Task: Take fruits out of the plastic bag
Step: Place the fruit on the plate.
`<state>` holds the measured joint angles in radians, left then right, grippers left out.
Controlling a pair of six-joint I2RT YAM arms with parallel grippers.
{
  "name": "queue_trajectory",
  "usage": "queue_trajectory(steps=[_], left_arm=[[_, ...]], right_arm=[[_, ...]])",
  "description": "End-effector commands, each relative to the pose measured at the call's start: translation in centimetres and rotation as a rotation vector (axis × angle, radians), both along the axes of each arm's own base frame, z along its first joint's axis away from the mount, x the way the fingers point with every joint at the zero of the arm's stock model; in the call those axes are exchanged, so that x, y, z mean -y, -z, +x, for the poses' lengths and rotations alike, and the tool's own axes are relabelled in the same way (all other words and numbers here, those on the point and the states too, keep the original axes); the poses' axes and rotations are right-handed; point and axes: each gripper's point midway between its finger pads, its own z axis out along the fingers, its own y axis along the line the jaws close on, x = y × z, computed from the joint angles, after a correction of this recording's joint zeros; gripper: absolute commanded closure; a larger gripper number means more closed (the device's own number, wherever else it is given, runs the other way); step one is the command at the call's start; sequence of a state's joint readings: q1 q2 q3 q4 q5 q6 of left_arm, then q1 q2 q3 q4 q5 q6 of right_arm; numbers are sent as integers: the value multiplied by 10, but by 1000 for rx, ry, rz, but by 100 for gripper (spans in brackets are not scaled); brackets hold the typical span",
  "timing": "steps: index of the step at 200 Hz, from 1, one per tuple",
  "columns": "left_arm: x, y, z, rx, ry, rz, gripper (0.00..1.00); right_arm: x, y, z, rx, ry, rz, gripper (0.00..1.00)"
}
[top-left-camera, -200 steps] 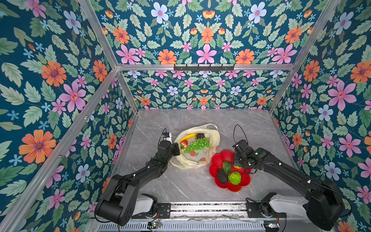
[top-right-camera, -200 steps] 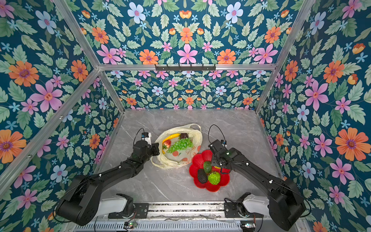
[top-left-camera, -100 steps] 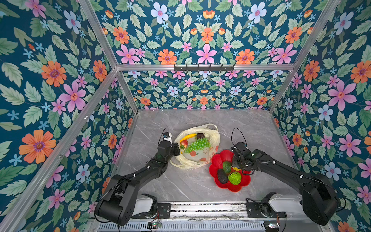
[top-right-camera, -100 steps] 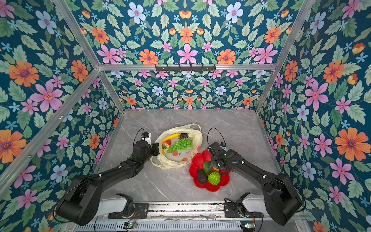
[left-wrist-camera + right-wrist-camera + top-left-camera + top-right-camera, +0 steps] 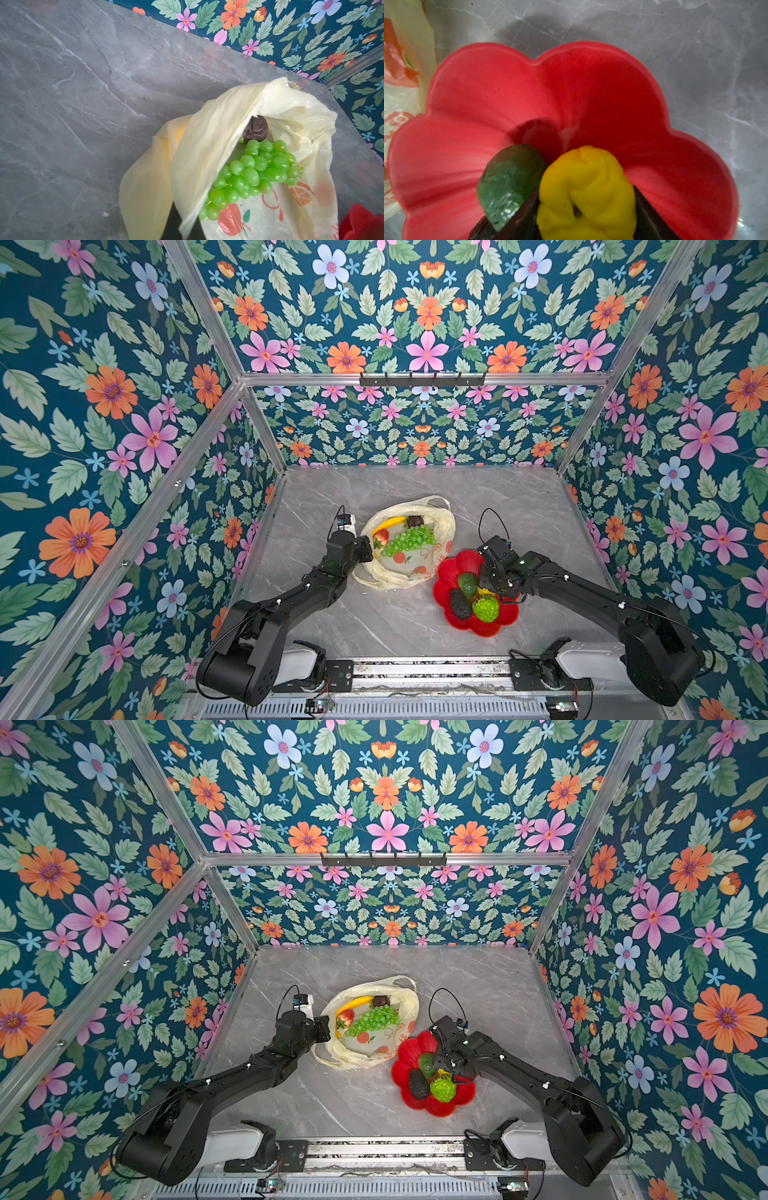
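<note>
Showing in one bag (image 5: 417,569): four fruits (image 5: 409,540)

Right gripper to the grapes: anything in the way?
Yes: the yellow bell pepper sits between the right gripper's jaws, over the dish. Beyond that, nothing visible blocks the way: the grapes lie uncovered on top in the bag, whose edge the left gripper pinches up.

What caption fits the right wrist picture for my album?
The right gripper holding a yellow bell pepper at the red flower-shaped dish, next to a dark green avocado.
</note>
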<state>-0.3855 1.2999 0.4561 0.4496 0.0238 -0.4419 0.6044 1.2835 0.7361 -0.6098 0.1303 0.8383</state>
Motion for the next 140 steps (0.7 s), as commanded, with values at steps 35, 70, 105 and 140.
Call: queue_trajectory(steps=[35, 70, 105, 140], left_arm=[[1, -4, 3, 14, 1, -3, 100], [1, -4, 3, 15, 0, -3, 100], [1, -3, 3, 14, 1, -3, 100], [1, -2, 4, 11, 2, -2, 100]], right_arm=[[-2, 4, -6, -33, 10, -7, 35], [-3, 2, -4, -31, 4, -15, 30], [-3, 1, -4, -33, 1, -19, 27], [-2, -5, -3, -21, -4, -25, 24]])
